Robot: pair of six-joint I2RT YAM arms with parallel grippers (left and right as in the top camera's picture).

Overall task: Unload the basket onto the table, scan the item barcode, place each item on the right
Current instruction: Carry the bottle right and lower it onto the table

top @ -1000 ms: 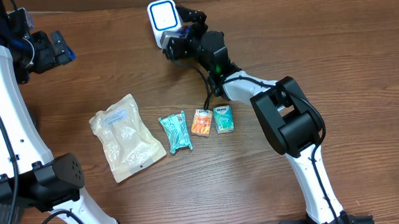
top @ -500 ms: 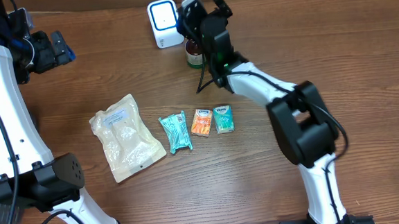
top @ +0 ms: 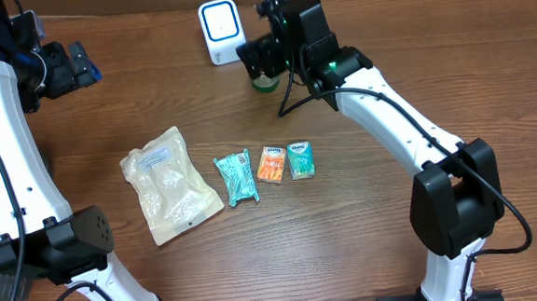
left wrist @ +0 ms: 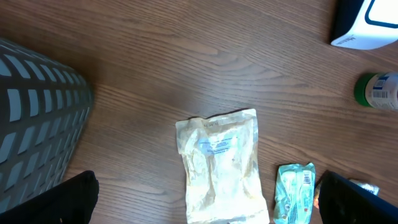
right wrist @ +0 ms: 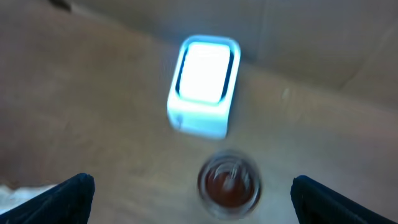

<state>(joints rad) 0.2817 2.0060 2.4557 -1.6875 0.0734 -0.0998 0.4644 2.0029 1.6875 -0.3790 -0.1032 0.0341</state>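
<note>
The white scanner (top: 217,28) with its lit blue face stands at the back of the table; it also shows in the right wrist view (right wrist: 204,87) and the left wrist view (left wrist: 367,25). A small green-bottomed jar (top: 264,82) stands just right of the scanner, blurred and seen from above in the right wrist view (right wrist: 229,180). My right gripper (top: 265,55) hovers over the jar, open, with nothing between its fingers (right wrist: 68,199). My left gripper (top: 69,67) hangs open at the far left, high above the table.
A cream pouch (top: 170,184), a teal packet (top: 236,178), an orange packet (top: 271,164) and a green packet (top: 301,160) lie in a row mid-table. A grey slatted basket (left wrist: 37,124) stands at the left edge.
My right arm has swung right and a little toward the front, over the jar standing beside the scanner. The left arm and the packets have not moved.
</note>
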